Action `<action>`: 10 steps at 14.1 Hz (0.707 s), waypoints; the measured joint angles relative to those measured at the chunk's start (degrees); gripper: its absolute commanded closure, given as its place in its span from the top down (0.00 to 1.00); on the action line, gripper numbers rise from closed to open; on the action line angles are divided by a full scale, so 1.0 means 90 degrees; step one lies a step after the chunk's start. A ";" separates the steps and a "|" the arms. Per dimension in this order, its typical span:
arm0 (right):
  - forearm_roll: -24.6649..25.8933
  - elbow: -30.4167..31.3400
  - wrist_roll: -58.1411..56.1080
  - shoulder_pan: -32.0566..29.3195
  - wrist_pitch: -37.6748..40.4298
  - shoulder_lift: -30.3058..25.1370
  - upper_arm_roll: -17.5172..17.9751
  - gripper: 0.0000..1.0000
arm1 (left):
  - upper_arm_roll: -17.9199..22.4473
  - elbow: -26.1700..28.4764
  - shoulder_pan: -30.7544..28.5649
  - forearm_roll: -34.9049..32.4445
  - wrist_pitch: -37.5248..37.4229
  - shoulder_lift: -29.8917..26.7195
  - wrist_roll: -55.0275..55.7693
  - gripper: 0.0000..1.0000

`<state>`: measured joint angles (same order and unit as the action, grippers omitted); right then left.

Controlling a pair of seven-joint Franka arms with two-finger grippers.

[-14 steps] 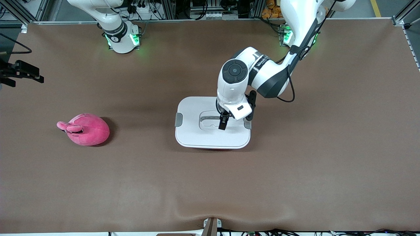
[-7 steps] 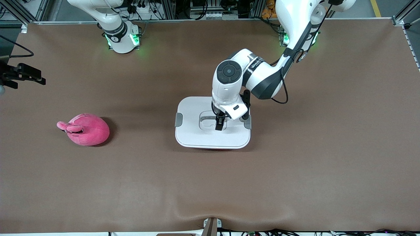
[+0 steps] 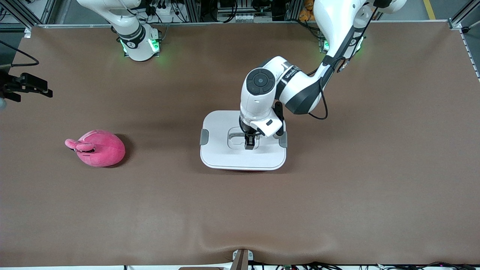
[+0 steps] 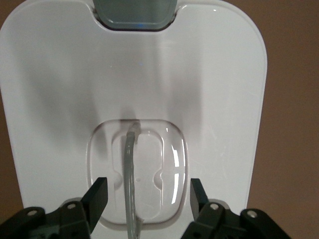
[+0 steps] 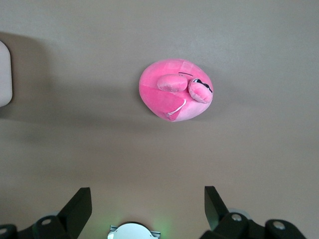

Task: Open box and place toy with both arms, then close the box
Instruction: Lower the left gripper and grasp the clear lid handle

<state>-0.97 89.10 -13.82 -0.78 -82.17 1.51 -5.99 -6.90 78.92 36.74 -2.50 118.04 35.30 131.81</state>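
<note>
Opening step: the left claw point(image 4: 144, 199), fingers apart astride the lid handle point(image 4: 132, 174) of the box point(image 3: 225, 157), must close and lift; the right claw point(image 5: 144, 206) waits wide above the toy point(image 3: 98, 148).

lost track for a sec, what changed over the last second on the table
The left gripper slid across the lid toward the right arm's end and settled over the recessed handle, its fingers narrowing to either side of it; nothing is clamped yet. The box's lid is still on, the toy lies where it was, and the right gripper waits open above it.
</note>
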 measured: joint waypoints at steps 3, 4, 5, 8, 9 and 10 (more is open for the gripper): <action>0.0000 0.0000 0.0000 -0.0001 0.0012 0.0023 -0.0001 1.00 | 0.0004 -0.0002 0.0097 0.0000 0.0000 0.0061 0.0083 0.72; -0.0002 0.0001 0.0000 -0.0001 0.0071 0.0030 0.0000 1.00 | 0.0004 -0.0003 0.0123 0.0000 0.0000 0.0080 0.0087 0.72; -0.0014 0.0002 0.0001 -0.0001 0.0225 0.0038 0.0000 1.00 | 0.0005 -0.0004 0.0151 0.0000 0.0000 0.0102 0.0089 0.70; -0.0036 0.0003 0.0000 0.0001 0.0461 0.0074 0.0007 1.00 | 0.0005 -0.0004 0.0197 0.0000 0.0000 0.0140 0.0119 0.54; -0.0040 0.0003 -0.0001 0.0009 0.0464 0.0078 0.0017 1.00 | 0.0005 -0.0004 0.0202 0.0000 0.0000 0.0141 0.0189 0.51; -0.0044 0.0002 -0.0001 0.0023 0.0464 0.0078 0.0028 1.00 | 0.0006 -0.0004 0.0207 0.0000 0.0000 0.0142 0.0271 0.46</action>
<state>-1.37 89.12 -13.82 -0.57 -77.99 2.22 -5.75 -6.84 78.88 38.60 -2.50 118.04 36.57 134.25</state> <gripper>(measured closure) 0.000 0.454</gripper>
